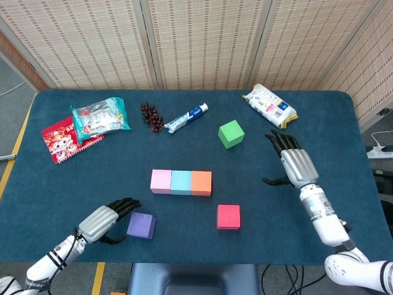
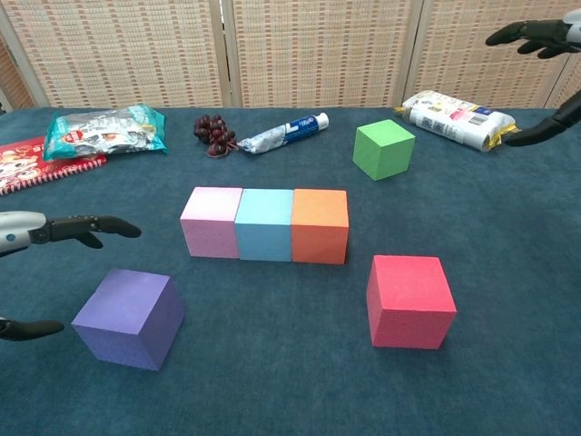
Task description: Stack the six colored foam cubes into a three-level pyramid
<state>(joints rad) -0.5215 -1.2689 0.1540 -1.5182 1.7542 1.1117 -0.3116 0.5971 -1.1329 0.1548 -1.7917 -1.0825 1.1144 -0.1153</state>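
Head view: base row of pink cube (image 1: 161,181), blue cube (image 1: 181,182) and orange cube (image 1: 201,183) is laid, touching; my left hand (image 1: 108,219), fingers spread and empty, sits just beside the purple cube (image 1: 141,225); next, grasp it for level two.

Chest view: my right hand (image 2: 543,73) is spread, holding nothing, near the snack packet (image 2: 454,116); red cube (image 2: 409,300) and green cube (image 2: 383,148) wait apart; nothing blocks the row.

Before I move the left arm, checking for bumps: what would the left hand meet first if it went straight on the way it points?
Probably the purple cube, right beside the left hand; height is unclear.
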